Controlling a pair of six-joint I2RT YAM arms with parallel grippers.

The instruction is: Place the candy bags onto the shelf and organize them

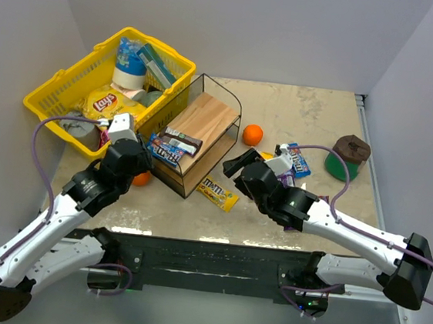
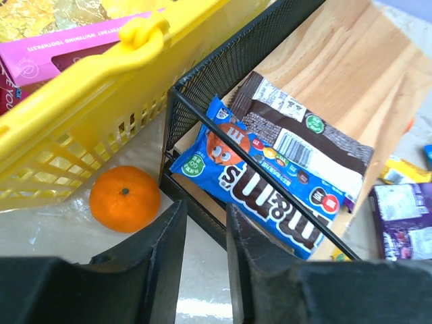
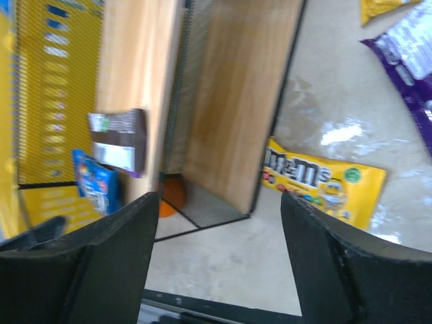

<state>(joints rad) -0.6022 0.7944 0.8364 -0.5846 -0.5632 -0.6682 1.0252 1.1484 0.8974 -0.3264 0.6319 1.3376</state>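
Right gripper (image 3: 221,202) spread wide — yellow candy bag (image 3: 324,182) lies just beyond it, untouched — left gripper (image 2: 206,209) barely parted, empty.

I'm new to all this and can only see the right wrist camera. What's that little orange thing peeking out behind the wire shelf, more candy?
Observer: No, it's a round orange on the table, by the corner of the shelf and next to a yellow basket.
Operator: Is the other arm carrying anything?
Observer: No. The left gripper hovers near that orange, with its fingers a narrow gap apart and nothing between them.
Operator: Any candy outside my picture?
Observer: Yes, a blue bag lies on the table, to the right of a second orange.
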